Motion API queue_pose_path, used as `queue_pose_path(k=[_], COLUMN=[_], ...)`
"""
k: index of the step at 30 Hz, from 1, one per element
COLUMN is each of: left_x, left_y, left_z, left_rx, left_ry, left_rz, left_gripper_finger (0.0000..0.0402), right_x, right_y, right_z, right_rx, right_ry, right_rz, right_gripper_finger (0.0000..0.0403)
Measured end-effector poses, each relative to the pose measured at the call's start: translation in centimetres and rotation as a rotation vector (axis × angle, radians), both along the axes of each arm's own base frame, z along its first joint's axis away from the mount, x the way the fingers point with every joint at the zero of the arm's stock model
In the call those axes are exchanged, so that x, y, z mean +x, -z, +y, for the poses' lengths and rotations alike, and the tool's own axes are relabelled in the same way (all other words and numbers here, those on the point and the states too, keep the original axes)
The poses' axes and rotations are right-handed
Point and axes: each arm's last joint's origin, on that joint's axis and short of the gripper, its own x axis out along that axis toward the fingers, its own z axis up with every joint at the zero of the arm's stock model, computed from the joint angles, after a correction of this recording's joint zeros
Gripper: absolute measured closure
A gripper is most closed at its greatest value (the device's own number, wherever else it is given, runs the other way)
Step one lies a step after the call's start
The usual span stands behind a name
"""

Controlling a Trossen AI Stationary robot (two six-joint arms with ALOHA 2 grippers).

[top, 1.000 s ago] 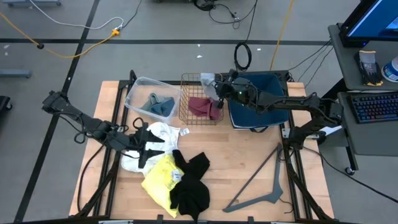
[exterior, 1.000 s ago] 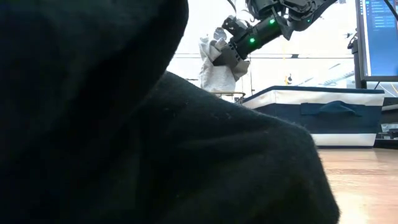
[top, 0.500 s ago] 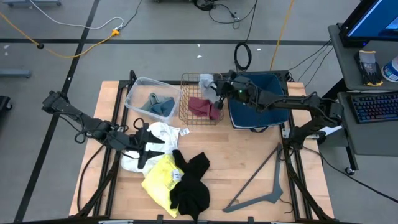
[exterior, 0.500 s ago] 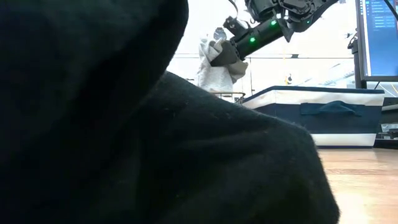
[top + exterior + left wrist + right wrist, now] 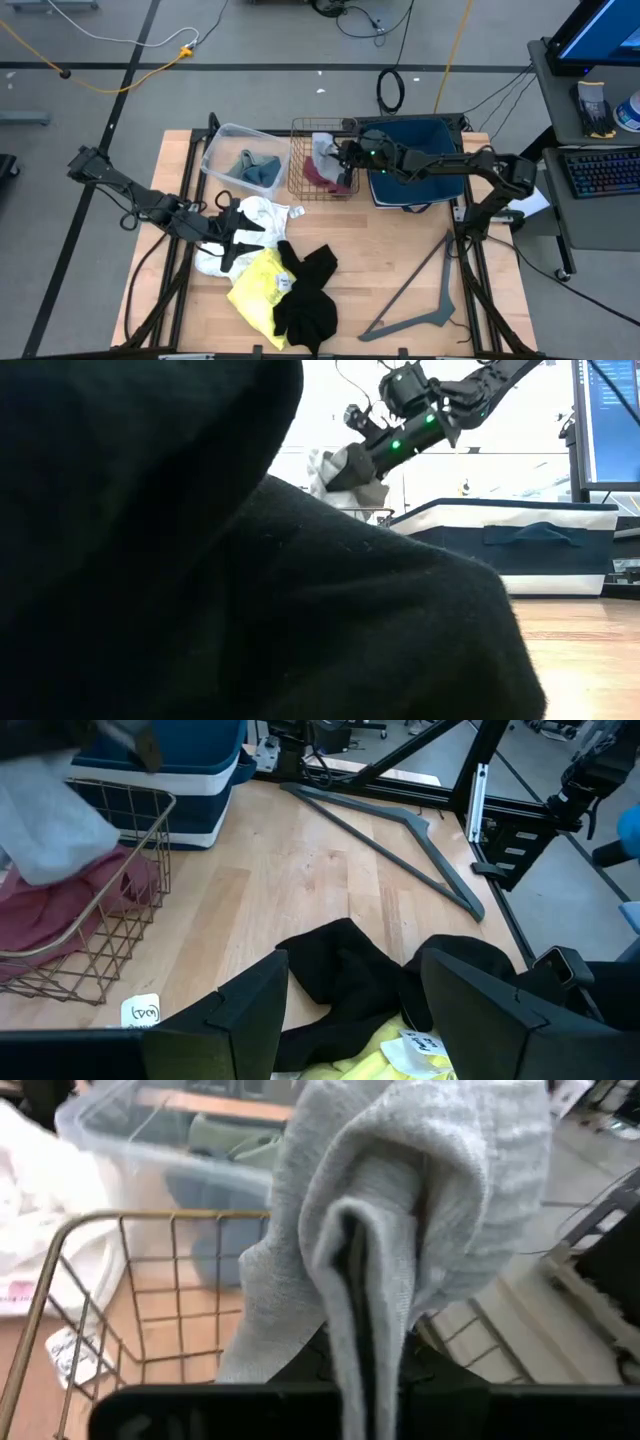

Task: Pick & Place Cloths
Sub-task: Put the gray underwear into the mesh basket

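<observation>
Floor (image 5: pixel 250 60): grey, smooth, crossed by dark lines.
Cables: a yellow cable (image 5: pixel 130 78) and a white cable (image 5: pixel 90 35) run over the floor; a black coiled cable (image 5: pixel 390 90) lies just beyond the worktop.
Worktop (image 5: pixel 400 270): pale wood on a black frame.
Side desk (image 5: pixel 590 215): dark, right of the worktop, carrying a keyboard (image 5: pixel 603 170) and a lit monitor (image 5: pixel 600 30).
Light: bright, white backdrop in the low view.

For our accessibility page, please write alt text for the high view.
From above, the right gripper holds a grey cloth over a wire basket containing a maroon cloth. The left gripper hovers part open above a white cloth beside yellow and black cloths.
</observation>
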Motion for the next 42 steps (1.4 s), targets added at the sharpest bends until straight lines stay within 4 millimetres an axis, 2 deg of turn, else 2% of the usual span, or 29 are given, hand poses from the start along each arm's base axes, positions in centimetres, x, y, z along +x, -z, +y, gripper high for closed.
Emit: queue_pose_path(k=[8, 14, 26, 35, 42], left_x=[0.0, 0.0, 0.0, 0.0, 0.0], left_y=[0.0, 0.0, 0.0, 0.0, 0.0], left_z=[0.0, 0.0, 0.0, 0.0, 0.0], left_rx=[0.021, 0.027, 0.016, 0.01, 0.01], left_ry=[0.022, 0.025, 0.021, 0.019, 0.019], left_rz=[0.0, 0.001, 0.002, 0.002, 0.002], left_gripper_finger=[0.0167, 0.0167, 0.0167, 0.0167, 0.0167], right_x=[1.3, 1.8, 2.3, 1.7, 1.5], right_y=[3.1, 4.2, 3.9, 4.0, 4.0], right_z=[-0.5, -0.5, 0.3, -1.1, -1.5], right_rx=[0.049, 0.082, 0.071, 0.047, 0.062], right_ry=[0.007, -0.015, -0.06, -0.042, -0.092], right_rz=[0.044, 0.038, 0.002, 0.025, 0.019], right_gripper_finger=[0.0401, 0.0401, 0.0398, 0.0395, 0.0394])
